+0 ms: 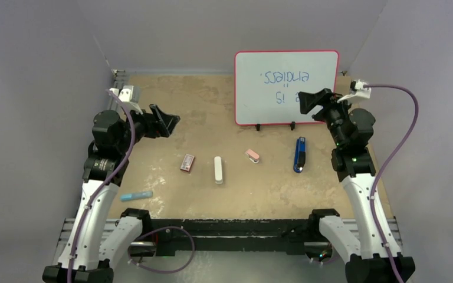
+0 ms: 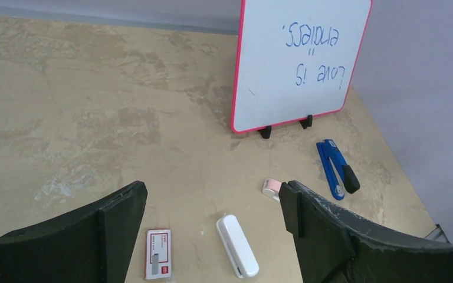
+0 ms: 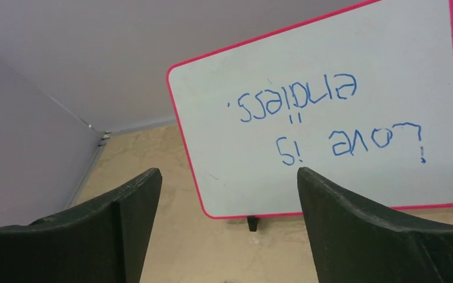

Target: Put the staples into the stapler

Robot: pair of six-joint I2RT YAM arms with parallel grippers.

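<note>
Left arm [image 1: 109, 138] and right arm [image 1: 351, 132] hang over the table [image 1: 189, 111], jaws wide and empty. Blue stapler [image 1: 299, 154] lies near the right arm, before the whiteboard [image 1: 286, 88]; staples I cannot pick out, perhaps inside the red-and-white box [image 1: 187, 163]. Steady the stapler before opening it.

We see a blue-and-black stapler [image 1: 299, 154] at three o'clock, a red-and-white box [image 1: 187, 163] at nine, a white bar [image 1: 217, 169], a pink piece [image 1: 252, 155], and at one o'clock a pink-framed white board [image 1: 286, 86] with blue writing, on the mottled tan table [image 1: 200, 112].
</note>
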